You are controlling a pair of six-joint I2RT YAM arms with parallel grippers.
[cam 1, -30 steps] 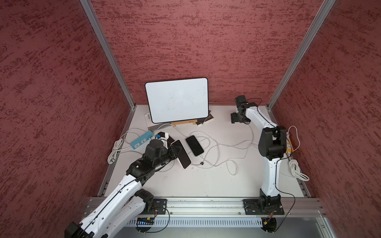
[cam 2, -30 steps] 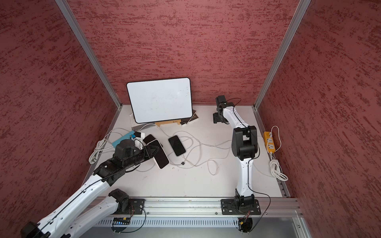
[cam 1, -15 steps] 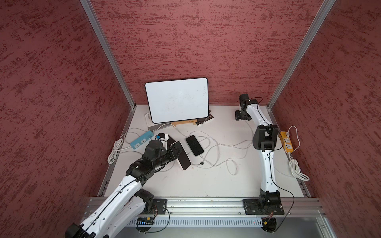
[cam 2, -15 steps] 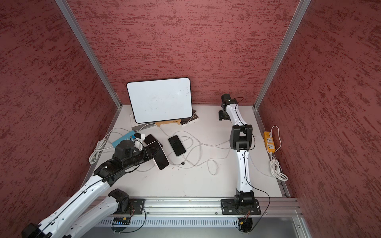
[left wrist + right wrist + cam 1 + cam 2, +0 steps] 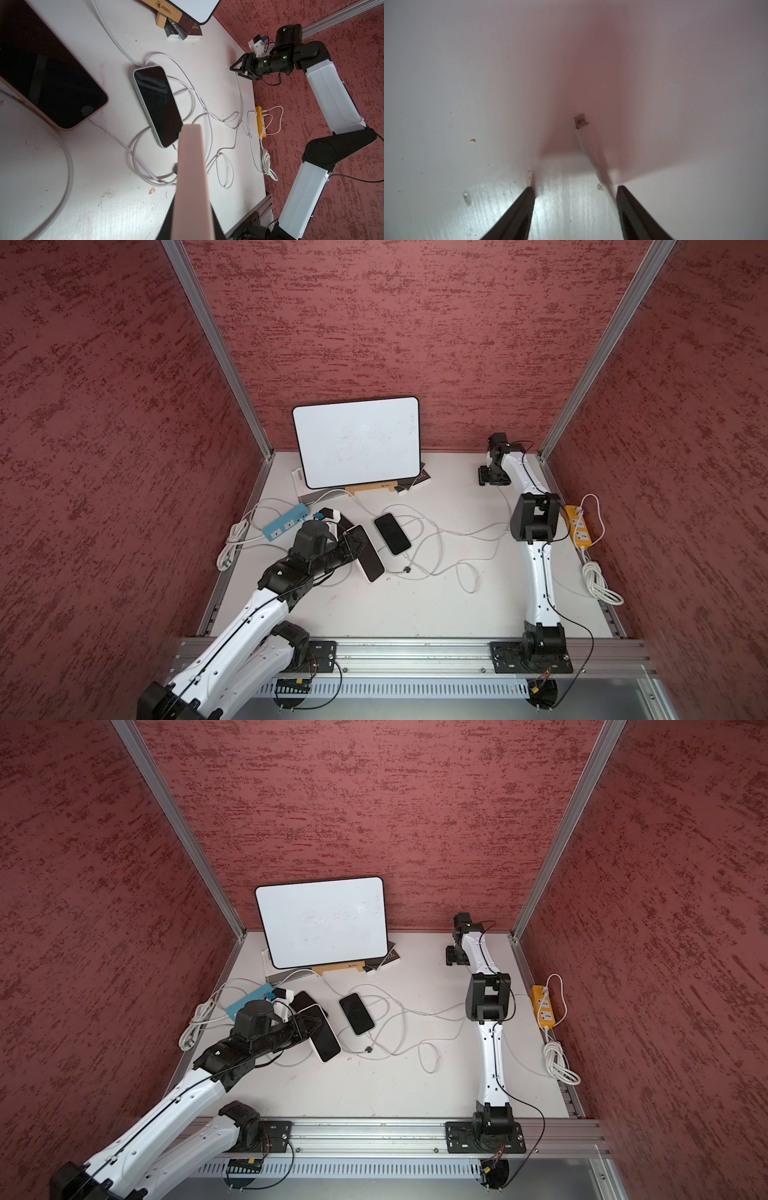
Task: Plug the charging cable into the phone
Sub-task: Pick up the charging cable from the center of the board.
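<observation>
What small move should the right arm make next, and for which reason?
Probably it should close the right gripper on the white cable. Its jaws stand apart and the cable lies between them, close to one finger, with the plug just ahead. The left gripper is shut on the pink phone, so only the plug is not yet held.

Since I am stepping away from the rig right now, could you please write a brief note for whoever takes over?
Left pincer: shut on the pink phone, at the left side of the table.
Right pincer: open, holding nothing, low at the far right corner; a white cable end lies just ahead of it.
Done: phone gripped.
To do: close on that cable end, carry it to the phone, plug it in. A loose dark plug also lies near the phone.
</observation>
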